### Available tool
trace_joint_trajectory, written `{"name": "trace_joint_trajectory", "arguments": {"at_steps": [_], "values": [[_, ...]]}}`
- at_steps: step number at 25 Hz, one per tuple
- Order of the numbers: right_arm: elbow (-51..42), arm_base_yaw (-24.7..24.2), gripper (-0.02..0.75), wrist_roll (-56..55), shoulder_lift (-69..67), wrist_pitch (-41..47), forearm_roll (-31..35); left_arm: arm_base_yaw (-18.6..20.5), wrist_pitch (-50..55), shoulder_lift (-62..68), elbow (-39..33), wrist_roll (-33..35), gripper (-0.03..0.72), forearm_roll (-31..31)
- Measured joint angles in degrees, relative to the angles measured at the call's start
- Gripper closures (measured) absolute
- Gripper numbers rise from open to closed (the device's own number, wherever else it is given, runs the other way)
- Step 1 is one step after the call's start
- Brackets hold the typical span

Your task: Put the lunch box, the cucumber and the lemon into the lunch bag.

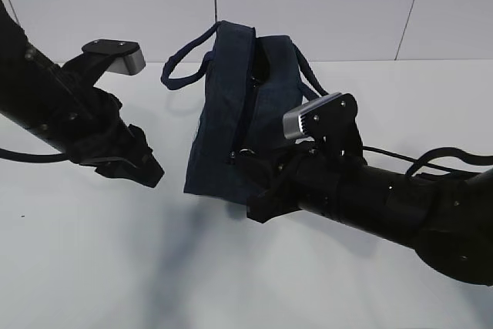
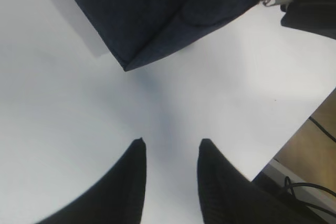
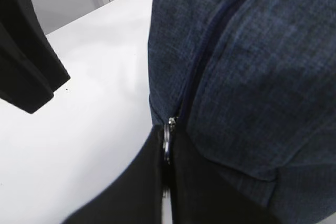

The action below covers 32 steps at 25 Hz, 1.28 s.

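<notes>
The dark navy lunch bag [image 1: 239, 105] stands on the white table, its zipper running down the side that faces me. It also shows in the left wrist view [image 2: 157, 9] and the right wrist view [image 3: 252, 66]. My right gripper [image 1: 248, 161] is shut on the metal ring pull [image 3: 168, 137] at the zipper's lower end. My left gripper [image 1: 150, 175] is open and empty, left of the bag's lower corner and a little apart from it; its fingertips [image 2: 137, 148] hang over bare table. The lunch box, the cucumber and the lemon are out of view.
The bag's two loop handles [image 1: 181, 63] hang at its far side. The table's edge [image 2: 294, 135] runs at the right of the left wrist view, with floor and cables beyond. A white wall stands behind the table.
</notes>
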State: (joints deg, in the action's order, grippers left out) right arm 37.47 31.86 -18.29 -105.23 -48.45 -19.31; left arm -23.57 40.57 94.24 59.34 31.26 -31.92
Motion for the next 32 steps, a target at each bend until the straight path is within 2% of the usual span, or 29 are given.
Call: {"name": "trace_joint_trajectory", "arguments": {"at_steps": [12,16,18,23,28,32], "values": [[1.44,0.0,0.738,0.49,5.3,5.64,0.0,0.0,-0.38,0.0,0.0,1.01,0.449,-2.35],[1.9,0.0,0.738,0.83,6.85,7.28,-0.13,0.0,-2.27,0.0,0.0,5.06,0.447,-4.8],[1.9,0.0,0.738,0.95,7.1,7.39,-0.13,0.0,-3.61,0.0,0.0,8.77,0.431,-6.99],[1.94,0.0,0.738,1.05,7.21,7.64,-0.17,0.0,-4.86,1.52,0.0,15.56,0.333,-14.14],[3.27,0.0,0.738,1.05,7.21,8.11,-0.39,-0.98,-6.18,5.06,0.0,17.66,0.311,-15.72],[3.56,0.0,0.738,1.05,7.32,8.41,-0.39,-3.74,-9.21,6.77,0.0,18.59,0.311,-16.24]]}}
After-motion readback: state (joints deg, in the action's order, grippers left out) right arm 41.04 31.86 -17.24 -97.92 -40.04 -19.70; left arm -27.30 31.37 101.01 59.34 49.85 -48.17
